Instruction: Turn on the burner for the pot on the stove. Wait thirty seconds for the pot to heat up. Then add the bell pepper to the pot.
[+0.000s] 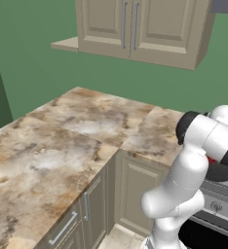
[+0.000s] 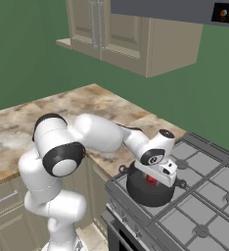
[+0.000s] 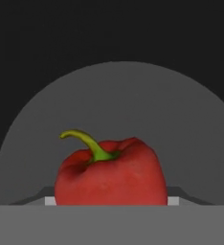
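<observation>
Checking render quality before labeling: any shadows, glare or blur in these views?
Hand view: bell pepper sharp, soft sheen, pot floor flat grey, dark surround. Right base view: even light, faint shading under the pot on the stove. Left base view: evenly lit, no glare.

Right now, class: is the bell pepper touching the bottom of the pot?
Cannot tell. The hand view shows the bell pepper against the pot floor, but its underside is cut off; the right base view hides it.

Marble counter (image 1: 62, 141) (cabinets (image 1: 135, 29) above)
</observation>
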Motion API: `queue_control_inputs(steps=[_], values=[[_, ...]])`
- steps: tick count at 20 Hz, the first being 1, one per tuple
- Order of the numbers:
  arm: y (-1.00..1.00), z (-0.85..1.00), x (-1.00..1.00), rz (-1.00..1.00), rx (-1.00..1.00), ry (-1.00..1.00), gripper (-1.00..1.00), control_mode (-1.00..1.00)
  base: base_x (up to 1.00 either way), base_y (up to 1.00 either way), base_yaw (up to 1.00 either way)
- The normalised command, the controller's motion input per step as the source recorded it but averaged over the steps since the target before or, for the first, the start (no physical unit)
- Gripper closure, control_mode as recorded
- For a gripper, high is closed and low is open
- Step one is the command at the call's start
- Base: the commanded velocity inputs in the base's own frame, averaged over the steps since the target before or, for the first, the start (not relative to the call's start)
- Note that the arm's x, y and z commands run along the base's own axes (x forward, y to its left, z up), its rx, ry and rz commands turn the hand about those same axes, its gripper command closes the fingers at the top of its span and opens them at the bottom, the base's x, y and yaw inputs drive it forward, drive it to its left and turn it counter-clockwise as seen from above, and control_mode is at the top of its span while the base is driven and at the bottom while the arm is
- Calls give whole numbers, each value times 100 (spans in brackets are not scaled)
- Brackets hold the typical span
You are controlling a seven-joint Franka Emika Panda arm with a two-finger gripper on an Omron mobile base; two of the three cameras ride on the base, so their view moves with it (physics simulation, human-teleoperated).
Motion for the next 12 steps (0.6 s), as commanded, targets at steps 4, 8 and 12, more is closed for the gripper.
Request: queue_control_inputs(steps=[4, 8, 12], values=[[0, 7, 0, 0, 0, 0, -100, -100, 0, 0, 0], [0, 17, 0, 0, 0, 0, -100, -100, 0, 0, 0], [0, 17, 0, 0, 0, 0, -100, -100, 0, 0, 0]])
